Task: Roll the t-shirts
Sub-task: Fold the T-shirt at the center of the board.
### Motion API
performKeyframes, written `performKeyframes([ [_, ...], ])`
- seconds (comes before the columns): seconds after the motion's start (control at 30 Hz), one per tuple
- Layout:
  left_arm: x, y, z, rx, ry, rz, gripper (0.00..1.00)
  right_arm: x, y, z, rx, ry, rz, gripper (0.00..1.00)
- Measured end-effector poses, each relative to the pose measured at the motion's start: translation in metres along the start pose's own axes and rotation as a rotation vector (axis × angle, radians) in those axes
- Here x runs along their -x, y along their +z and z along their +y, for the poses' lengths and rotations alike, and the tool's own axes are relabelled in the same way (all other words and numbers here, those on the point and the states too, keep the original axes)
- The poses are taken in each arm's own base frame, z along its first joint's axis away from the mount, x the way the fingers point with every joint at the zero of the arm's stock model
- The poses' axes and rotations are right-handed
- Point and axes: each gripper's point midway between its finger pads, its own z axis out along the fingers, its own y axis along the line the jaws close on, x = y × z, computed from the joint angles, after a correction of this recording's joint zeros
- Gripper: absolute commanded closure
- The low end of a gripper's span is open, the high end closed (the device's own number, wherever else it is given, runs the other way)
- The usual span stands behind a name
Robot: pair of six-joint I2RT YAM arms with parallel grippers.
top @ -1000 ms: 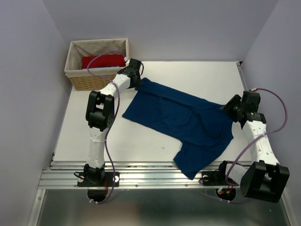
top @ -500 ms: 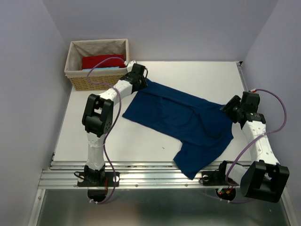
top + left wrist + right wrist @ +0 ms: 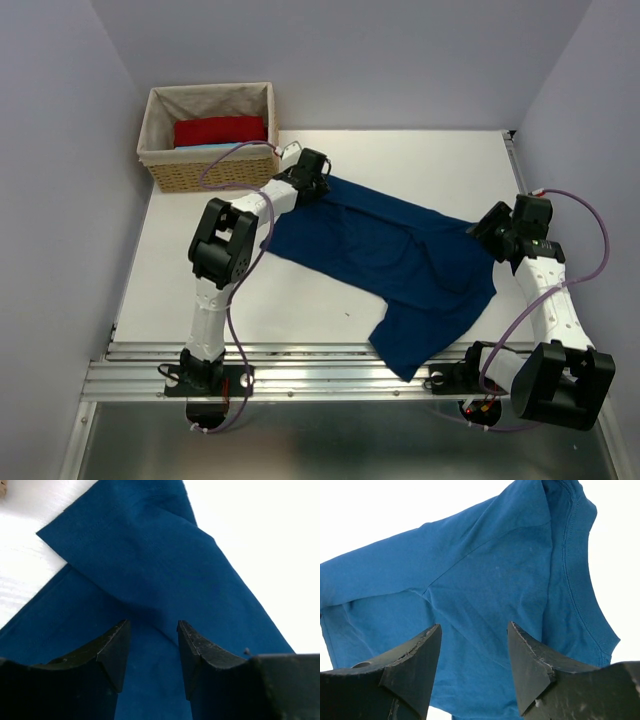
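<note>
The navy t-shirt (image 3: 390,260) lies flat on the bench (image 3: 420,160) between my two pincers, and its long axis runs slantwise from one to the other. My left pincer (image 3: 152,625) hangs over the far-left end. Its jaws stand about half apart with nothing between them, and below them a folded-over flap of cloth reaches away ahead and to the left. My right pincer (image 3: 475,627) is over the opposite end, also parted and holding nothing. The ribbed collar curves just to the right of its jaws and the body spreads ahead of them. I cannot tell whether either set of tips touches the fabric. Each arm already has its own end of the shirt beneath it, so I judge a roll would have to travel along that slanted line, or the shirt be squared up first. One lobe trails back toward my right arm's base. The red piece (image 3: 220,130) and the light-blue piece (image 3: 215,146) sit in the wicker basket (image 3: 200,172), behind and left of my left pincer, which is much the nearer to it.
</note>
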Motion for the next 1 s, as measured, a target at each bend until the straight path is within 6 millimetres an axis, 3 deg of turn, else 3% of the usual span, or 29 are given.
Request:
performKeyframes([
  [0.17, -0.005, 0.019, 0.007, 0.037, 0.0, -0.003, 0.47, -0.002, 0.0, -0.001, -0.003, 0.001, 0.005, 0.39],
  [0.57, 0.007, 0.03, -0.003, 0.04, -0.004, -0.033, 0.58, -0.003, 0.0, -0.002, -0.006, 0.001, 0.009, 0.39],
  [0.63, 0.007, 0.031, -0.004, 0.041, -0.002, -0.032, 0.64, -0.003, -0.002, -0.002, -0.006, 0.001, 0.009, 0.39],
  [0.73, 0.006, 0.032, -0.002, 0.047, 0.003, -0.028, 0.81, -0.003, -0.003, -0.002, -0.004, 0.0, 0.005, 0.39],
  [0.8, 0.005, 0.032, -0.001, 0.05, 0.01, -0.025, 1.0, -0.003, -0.003, -0.002, -0.004, 0.0, 0.006, 0.35],
  [1.0, 0.004, 0.031, 0.0, 0.053, 0.028, -0.023, 1.0, -0.004, -0.002, -0.006, -0.021, 0.002, 0.003, 0.3],
])
